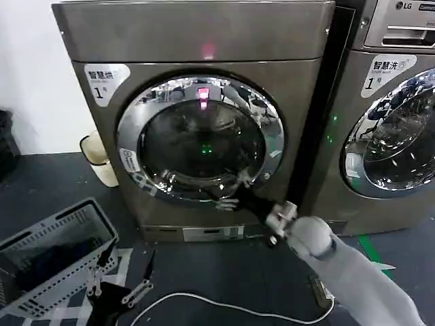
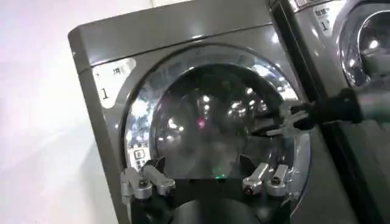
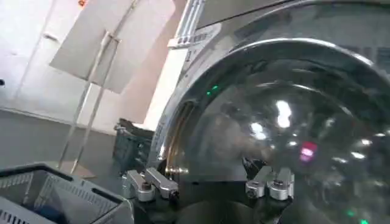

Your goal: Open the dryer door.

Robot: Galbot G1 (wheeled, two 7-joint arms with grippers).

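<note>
The right gripper (image 1: 228,202), jaws spread, reaches in front of the dryer door (image 1: 200,139) (likely seeking an edge to pull); the door sits shut. The left gripper (image 1: 122,282) waits low, jaws spread, beside the laundry basket (image 1: 47,234).

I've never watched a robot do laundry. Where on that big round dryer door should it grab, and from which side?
Probably the dryer door's left chrome rim, approached from the front. The right gripper is not there yet, fingers open, and the glass centre bulges smoothly, giving no grip. The left gripper waits low by the basket.
</note>
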